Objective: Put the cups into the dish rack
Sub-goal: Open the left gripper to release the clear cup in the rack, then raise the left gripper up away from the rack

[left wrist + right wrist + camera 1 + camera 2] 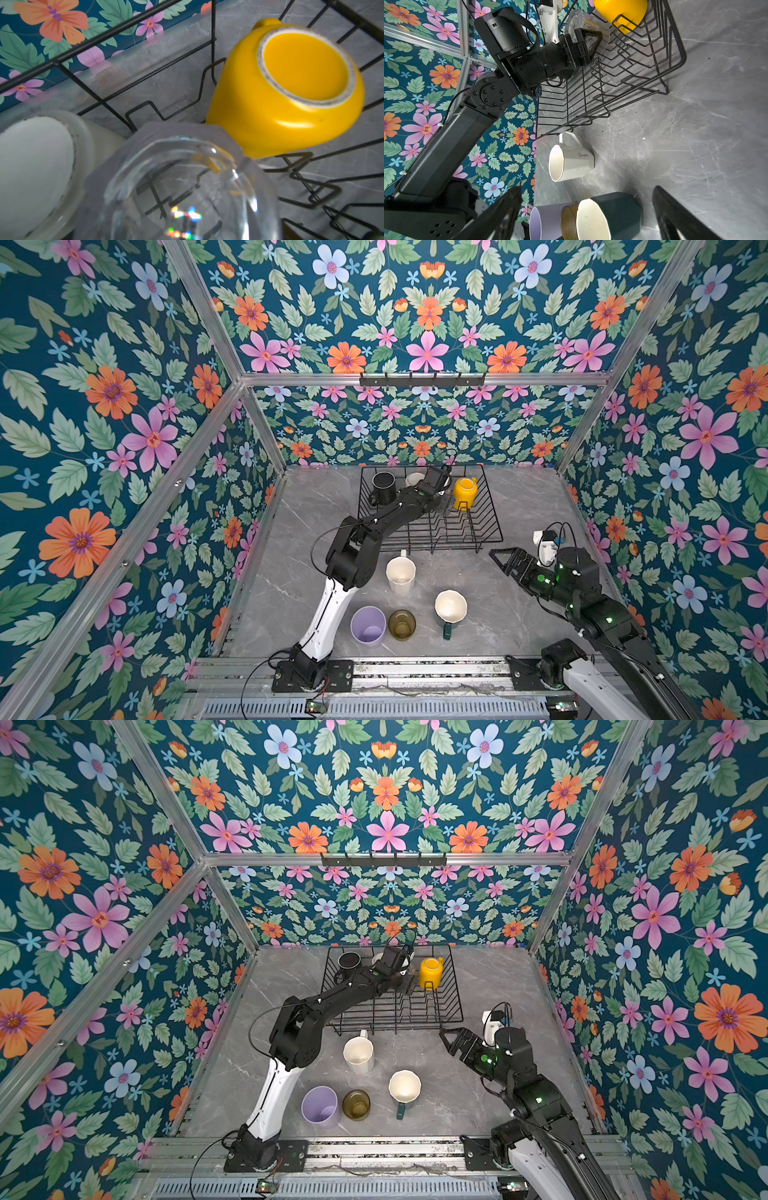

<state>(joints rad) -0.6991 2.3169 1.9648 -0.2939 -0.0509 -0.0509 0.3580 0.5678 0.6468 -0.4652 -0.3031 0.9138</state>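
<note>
Cups sit in the dish rack's far end; four stand on the table before it.

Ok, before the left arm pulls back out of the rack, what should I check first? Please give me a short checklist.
1. Clear glass is inside the dish rack, between the pale mug and the yellow mug: ok.
2. Left gripper has its jaws clear of the glass: cannot tell; they are close against it.
3. Glass stands apart from the yellow mug: cannot tell; the two overlap in the left wrist view.
4. Right gripper is open and empty, outside the rack: ok.
5. Tall white mug, lilac tumbler, olive glass and green mug stand upright on the table: ok.
</note>
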